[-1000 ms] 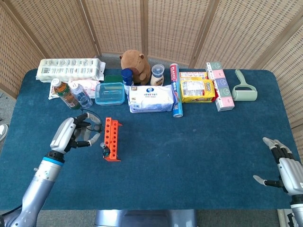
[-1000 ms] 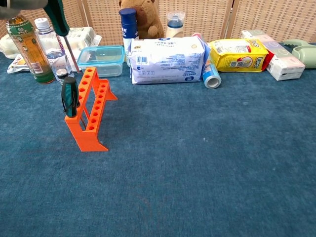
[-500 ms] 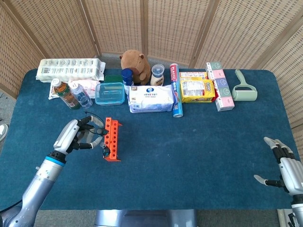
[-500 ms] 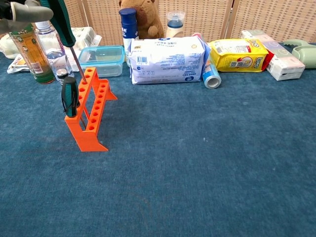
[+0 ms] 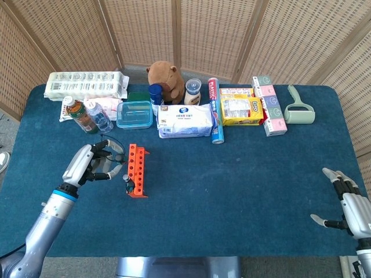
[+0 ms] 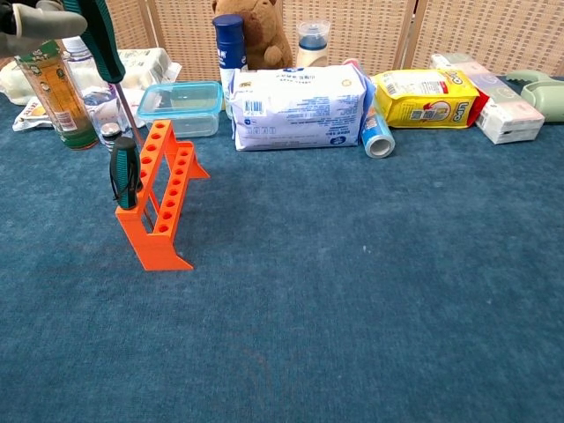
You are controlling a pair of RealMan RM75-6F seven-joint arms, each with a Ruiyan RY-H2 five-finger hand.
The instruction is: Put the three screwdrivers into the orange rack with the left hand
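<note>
Screwdrivers with dark green-and-black handles were seen in two places: one (image 6: 123, 172) was already seated upright at the near end of the orange plastic rack with its two rows of round holes (image 6: 161, 198), while a second one (image 6: 107, 48) was held in the left hand (image 5: 87, 163), tilted, with its thin metal shaft pointing down toward the far end of the rack. In the chest view the shaft tip was seen just beside the rack's far end, though whether it had entered a hole could not be told. The left hand's pale fingers (image 6: 35, 18) were closed round the handle at the top left edge of that view. A third screwdriver could not be made out in either view. The rack was stood on the dark blue cloth-covered table (image 5: 232, 191), with its long side running away from the robot. The right hand (image 5: 351, 205) was held at the table's near right edge, well apart from the rack, with its fingers spread and nothing in them. Behind the rack, a green-labelled drink bottle (image 6: 53, 88), a clear water bottle (image 6: 92, 84) and a clear lidded plastic box (image 6: 182, 106) were lined up, and a white-and-blue wipes packet (image 6: 295, 106) was laid further right.
</note>
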